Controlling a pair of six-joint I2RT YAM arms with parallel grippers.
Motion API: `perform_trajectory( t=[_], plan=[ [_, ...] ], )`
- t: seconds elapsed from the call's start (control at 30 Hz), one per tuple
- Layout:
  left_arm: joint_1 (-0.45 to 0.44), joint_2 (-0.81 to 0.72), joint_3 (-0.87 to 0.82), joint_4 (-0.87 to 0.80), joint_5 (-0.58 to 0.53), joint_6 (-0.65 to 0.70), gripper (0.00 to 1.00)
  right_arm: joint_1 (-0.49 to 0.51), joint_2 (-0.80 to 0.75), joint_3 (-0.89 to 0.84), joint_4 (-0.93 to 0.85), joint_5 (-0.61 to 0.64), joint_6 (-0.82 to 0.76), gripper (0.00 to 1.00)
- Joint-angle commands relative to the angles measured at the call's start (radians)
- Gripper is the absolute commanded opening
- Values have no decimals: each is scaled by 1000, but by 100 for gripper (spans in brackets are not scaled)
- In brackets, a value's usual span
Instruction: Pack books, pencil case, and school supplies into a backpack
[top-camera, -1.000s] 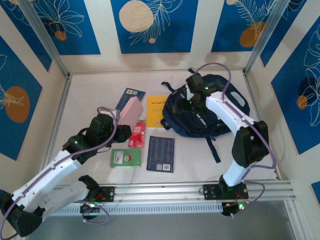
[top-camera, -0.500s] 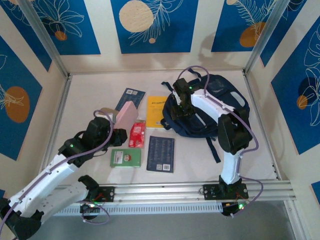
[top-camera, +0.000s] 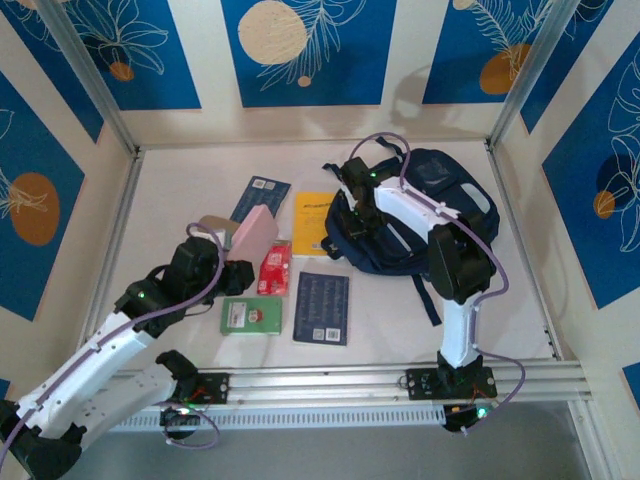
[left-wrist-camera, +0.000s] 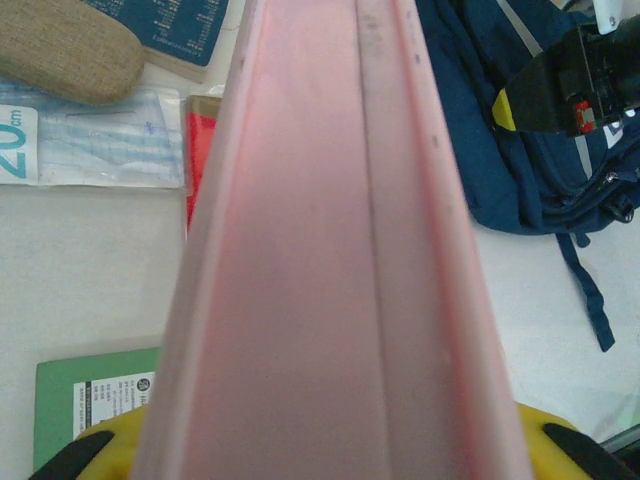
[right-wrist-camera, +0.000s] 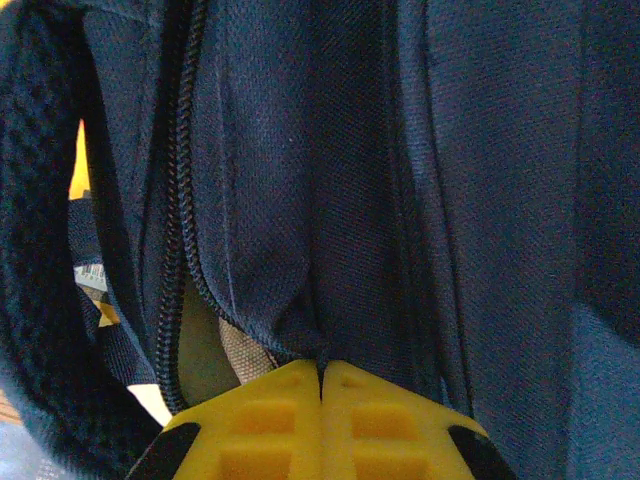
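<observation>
My left gripper (top-camera: 240, 263) is shut on a long pink pencil case (top-camera: 255, 230), held tilted above the table; the case (left-wrist-camera: 320, 250) runs up the middle of the left wrist view. The navy backpack (top-camera: 440, 215) lies at the right. My right gripper (top-camera: 358, 222) is at its left edge, shut on backpack fabric (right-wrist-camera: 300, 250) beside the open zipper (right-wrist-camera: 175, 200). A yellow-orange book (top-camera: 313, 222) lies next to the backpack. One navy book (top-camera: 322, 307) lies in front and another (top-camera: 262, 191) behind the case. A red packet (top-camera: 274, 270) and a green box (top-camera: 251, 315) lie between them.
A tan woven pouch (left-wrist-camera: 65, 50) and a clear ruler packet (left-wrist-camera: 95, 135) lie left of the pink case. The backpack's strap (top-camera: 427, 297) trails toward the front rail (top-camera: 400, 378). Walls close in the table on three sides.
My right gripper came down on the backpack at its open edge and shut on the fabric. My left arm drew back slightly with the pink case.
</observation>
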Motion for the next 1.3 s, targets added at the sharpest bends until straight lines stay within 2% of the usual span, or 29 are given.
perform_trajectory(
  t=[0.0, 0.33, 0.6, 0.77, 0.97, 1.17, 1.23, 1.27],
  plan=[
    [11, -18, 4, 38, 19, 36, 24, -7, -101, -18, 27, 8, 22, 0],
    [11, 27, 33, 87, 86, 74, 24, -71, -281, -72, 41, -98, 143, 0],
    [8, 154, 83, 190, 235, 80, 23, -154, -449, -113, 56, -188, 281, 0],
    [9, 200, 104, 215, 232, 67, 23, -95, -439, -131, -10, -198, 214, 0],
    [12, 150, 103, 115, 100, 64, 18, 45, -375, -208, -34, -253, 160, 0],
    [18, 84, 77, 65, 56, 54, 18, 81, -291, -268, 9, -264, 154, 0],
    [19, 75, 71, 56, 54, 51, 18, 82, -265, -268, 20, -263, 150, 10],
    [21, 69, 68, 53, 54, 48, 18, 86, -256, -266, 26, -269, 150, 22]
  ],
)
